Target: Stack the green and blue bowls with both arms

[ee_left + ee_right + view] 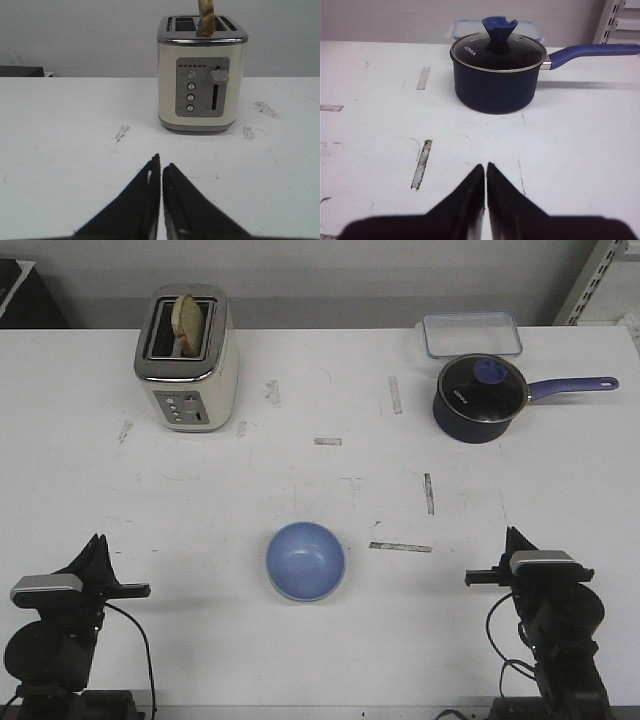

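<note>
While the right arm is waiting at the near edge of the table point(300, 370) and the left arm is still moving, the blue bowl point(305, 561) is sitting upright at 6 o'clock between them, well apart from each. No green bowl is showing in any view, so whether it is nested under the blue one cannot be told. The left gripper point(160, 167) is pointing at the toaster point(202, 75) with its jaws pressed together and holding nothing; the right gripper point(485, 172) is likewise closed and empty, facing the saucepan point(496, 75) at 1 o'clock. Judging by its look, the bowl is handling light, stiff and slippery, so pinching its thin rim seems best.
</note>
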